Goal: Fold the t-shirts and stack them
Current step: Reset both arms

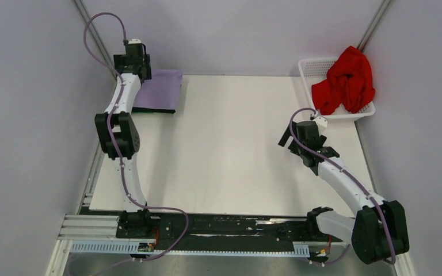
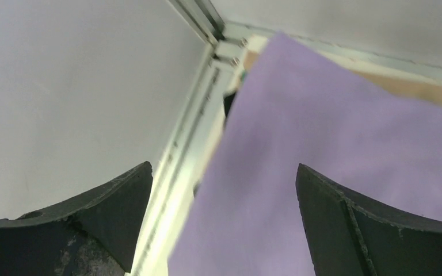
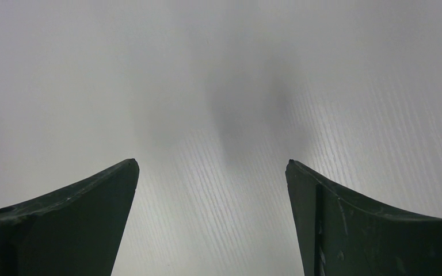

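Observation:
A folded lavender-purple t-shirt (image 1: 160,87) lies at the table's far left corner on top of a folded black t-shirt (image 1: 156,110), of which only a dark edge shows. It fills much of the right half of the left wrist view (image 2: 334,172). My left gripper (image 1: 131,62) hovers over its left edge, open and empty, as the left wrist view (image 2: 223,178) shows. A crumpled bright red t-shirt (image 1: 346,81) lies in the white basket at the far right. My right gripper (image 1: 299,133) is open and empty above bare table near the basket; the right wrist view (image 3: 212,172) shows only tabletop.
The white lattice basket (image 1: 314,68) stands at the far right corner. Grey walls close in the table on left, back and right. A metal rail (image 2: 190,132) runs along the table's left edge.

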You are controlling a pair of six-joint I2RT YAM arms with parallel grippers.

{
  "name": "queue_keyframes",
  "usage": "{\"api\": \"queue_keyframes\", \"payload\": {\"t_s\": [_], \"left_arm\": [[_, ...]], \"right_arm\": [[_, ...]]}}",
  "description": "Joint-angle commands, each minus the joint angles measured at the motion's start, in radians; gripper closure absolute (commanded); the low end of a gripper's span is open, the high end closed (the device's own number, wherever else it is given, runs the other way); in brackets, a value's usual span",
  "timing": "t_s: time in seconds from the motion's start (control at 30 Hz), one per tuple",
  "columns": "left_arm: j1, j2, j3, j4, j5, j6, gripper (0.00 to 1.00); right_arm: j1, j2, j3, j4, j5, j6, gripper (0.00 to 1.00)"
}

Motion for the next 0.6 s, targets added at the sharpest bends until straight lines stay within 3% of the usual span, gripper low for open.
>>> {"api": "queue_keyframes", "payload": {"t_s": [0.0,0.13,0.2,0.33,0.4,0.57], "left_arm": [[-0.013,-0.444,-0.303,0.034,0.206,-0.265,0.00],[-0.062,-0.818,-0.757,0.255,0.329,-0.394,0.00],[-0.092,-0.986,-1.066,0.323,0.459,-0.468,0.00],[-0.260,-1.256,-1.462,0.452,0.527,-0.540,0.00],[-0.326,-1.346,-1.573,0.429,0.489,-0.542,0.00],[-0.349,-1.494,-1.730,0.413,0.445,-0.564,0.00]], "right_arm": [[-0.003,-0.121,0.006,0.017,0.003,0.026,0.00],[-0.004,-0.208,-0.038,0.030,-0.010,0.037,0.00],[-0.011,-0.249,-0.071,0.054,-0.023,0.045,0.00],[-0.035,-0.317,-0.119,0.065,-0.046,0.043,0.00],[-0.044,-0.342,-0.136,0.069,-0.065,0.047,0.00],[-0.044,-0.359,-0.172,0.100,-0.137,0.039,0.00]]}}
